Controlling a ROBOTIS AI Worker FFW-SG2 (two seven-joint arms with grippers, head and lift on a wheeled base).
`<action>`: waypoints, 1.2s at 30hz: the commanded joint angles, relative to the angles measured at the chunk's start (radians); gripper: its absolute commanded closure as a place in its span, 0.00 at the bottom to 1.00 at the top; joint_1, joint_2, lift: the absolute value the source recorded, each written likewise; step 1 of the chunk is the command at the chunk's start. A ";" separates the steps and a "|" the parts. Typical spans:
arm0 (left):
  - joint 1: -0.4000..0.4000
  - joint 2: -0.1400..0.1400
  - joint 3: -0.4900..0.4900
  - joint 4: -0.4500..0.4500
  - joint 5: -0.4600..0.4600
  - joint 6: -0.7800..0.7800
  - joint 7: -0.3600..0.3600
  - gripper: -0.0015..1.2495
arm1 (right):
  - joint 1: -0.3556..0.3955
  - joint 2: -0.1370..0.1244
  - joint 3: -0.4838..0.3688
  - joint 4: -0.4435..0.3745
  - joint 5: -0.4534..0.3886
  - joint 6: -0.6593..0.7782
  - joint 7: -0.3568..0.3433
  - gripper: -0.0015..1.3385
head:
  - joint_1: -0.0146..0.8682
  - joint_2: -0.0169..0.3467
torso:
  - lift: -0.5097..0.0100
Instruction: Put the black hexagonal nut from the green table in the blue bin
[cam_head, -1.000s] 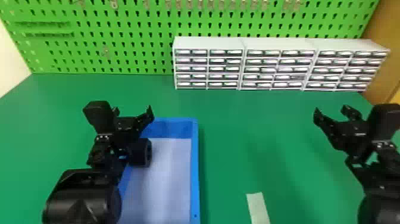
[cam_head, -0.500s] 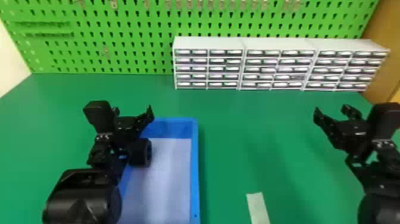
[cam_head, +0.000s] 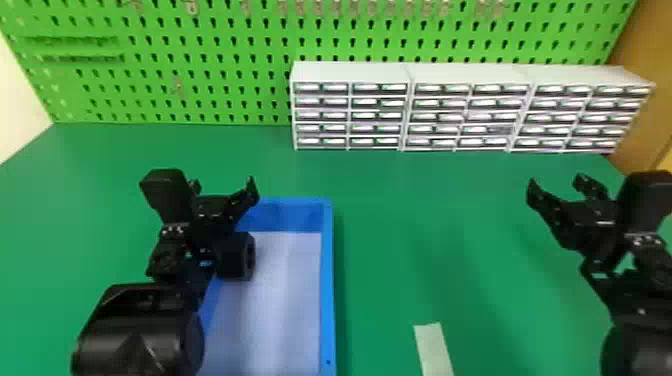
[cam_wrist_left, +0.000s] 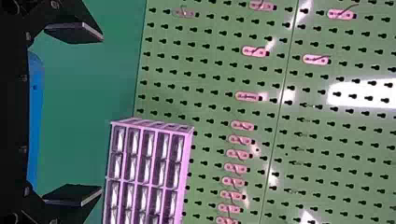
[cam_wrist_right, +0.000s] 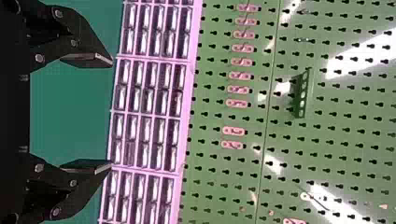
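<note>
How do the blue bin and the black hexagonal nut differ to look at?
The blue bin is bright blue with a pale floor; the nut is black. The bin is large, the nut much smaller. The bin is long and straight-sided, the nut chunky and six-sided. The left arm partly hides both.

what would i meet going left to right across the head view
pale wall → blue bin → pale strip → right gripper; the left gripper and black hexagonal nut overlap the bin, so they are left out of the order
</note>
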 joint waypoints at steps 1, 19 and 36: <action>0.000 0.000 -0.002 0.000 0.000 0.000 0.000 0.11 | 0.000 -0.001 0.002 0.000 0.000 -0.001 0.000 0.37 | 0.79 0.19 | 0.79; 0.002 0.000 -0.003 0.000 0.000 0.000 0.000 0.11 | 0.000 -0.001 0.002 0.000 0.000 -0.001 0.000 0.37 | 0.79 0.19 | 0.79; 0.002 0.000 -0.003 -0.002 0.000 0.000 0.000 0.11 | 0.001 -0.003 0.005 0.000 -0.002 0.001 0.000 0.37 | 0.79 0.19 | 0.79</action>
